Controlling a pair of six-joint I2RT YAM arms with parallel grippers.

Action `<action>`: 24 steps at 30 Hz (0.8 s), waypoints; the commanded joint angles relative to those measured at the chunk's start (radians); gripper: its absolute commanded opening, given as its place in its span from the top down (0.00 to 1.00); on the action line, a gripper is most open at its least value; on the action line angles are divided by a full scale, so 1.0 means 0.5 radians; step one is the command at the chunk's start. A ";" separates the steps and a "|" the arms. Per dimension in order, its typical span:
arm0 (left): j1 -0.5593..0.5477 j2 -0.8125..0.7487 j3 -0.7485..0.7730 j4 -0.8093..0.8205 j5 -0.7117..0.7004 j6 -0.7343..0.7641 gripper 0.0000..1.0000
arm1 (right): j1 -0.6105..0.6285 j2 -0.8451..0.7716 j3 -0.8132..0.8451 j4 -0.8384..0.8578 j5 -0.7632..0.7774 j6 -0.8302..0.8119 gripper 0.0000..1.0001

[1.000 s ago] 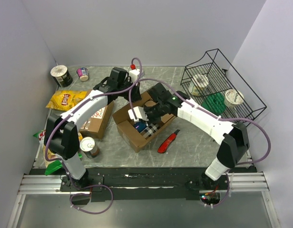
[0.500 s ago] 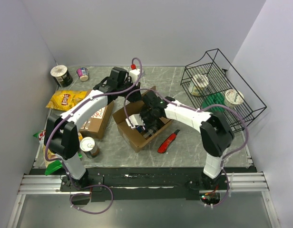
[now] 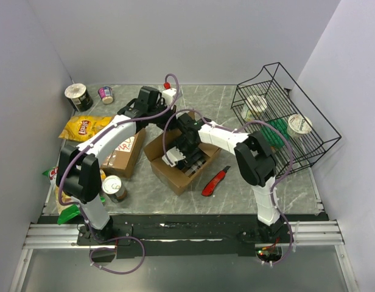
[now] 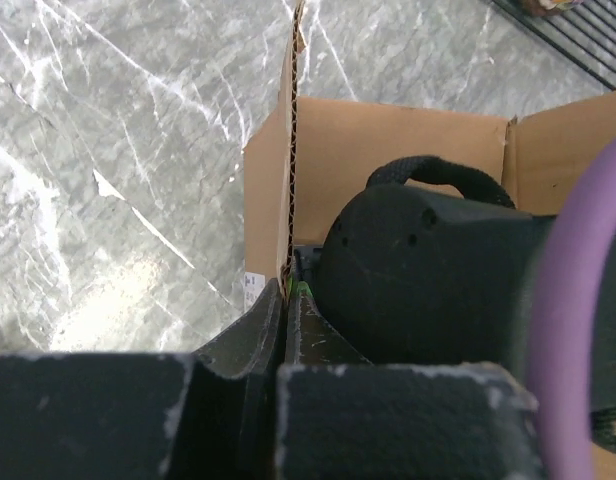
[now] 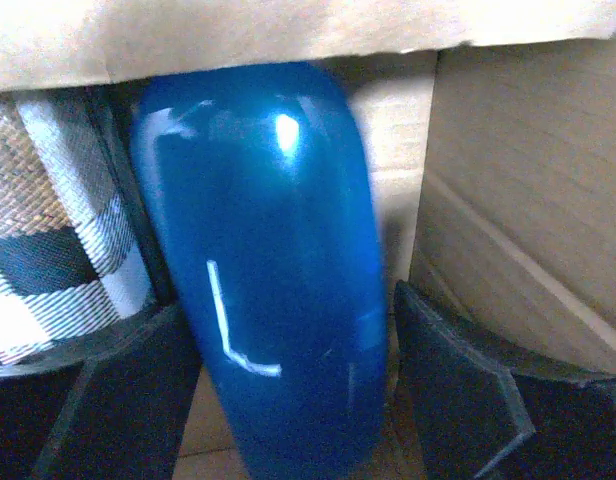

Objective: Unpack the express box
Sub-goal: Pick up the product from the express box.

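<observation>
Box (image 3: 175,174) interior is tight: right hand (image 5: 288,380) spread either side of the blue item (image 5: 268,250), plaid item (image 5: 48,220) crowding one finger, cardboard wall (image 5: 508,200) just beside the other. Left hand (image 4: 288,310) pinches the far flap (image 4: 288,150). Bare table (image 3: 236,194) beyond the box cutter (image 3: 215,181).

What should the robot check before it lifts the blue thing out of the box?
1. Left gripper holds the flap back: ok, the flap is pinched between its fingers.
2. Right gripper straddles the blue thing: ok, one finger on each side.
3. Grip is tight: not ok, the fingers are still open.
4. Blue thing is free all round: not ok, the checked cloth sits close beside it and cardboard hides its far end.
5. Knife is out of the way: ok, it lies on the table beside the box.
</observation>
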 commanded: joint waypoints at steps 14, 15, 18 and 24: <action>-0.058 -0.072 0.017 0.098 -0.023 0.056 0.99 | -0.170 -0.681 -0.178 0.279 -0.449 0.931 0.65; -0.058 -0.069 0.017 0.095 -0.029 0.056 0.99 | -0.182 -0.776 -0.187 0.291 -0.550 0.989 0.65; -0.058 -0.057 0.023 0.082 -0.057 0.059 0.99 | -0.219 -0.948 -0.279 0.417 -0.624 1.231 0.67; -0.052 -0.063 -0.001 0.042 -0.173 0.157 0.99 | -0.440 -1.123 -0.297 0.732 -0.802 1.983 0.68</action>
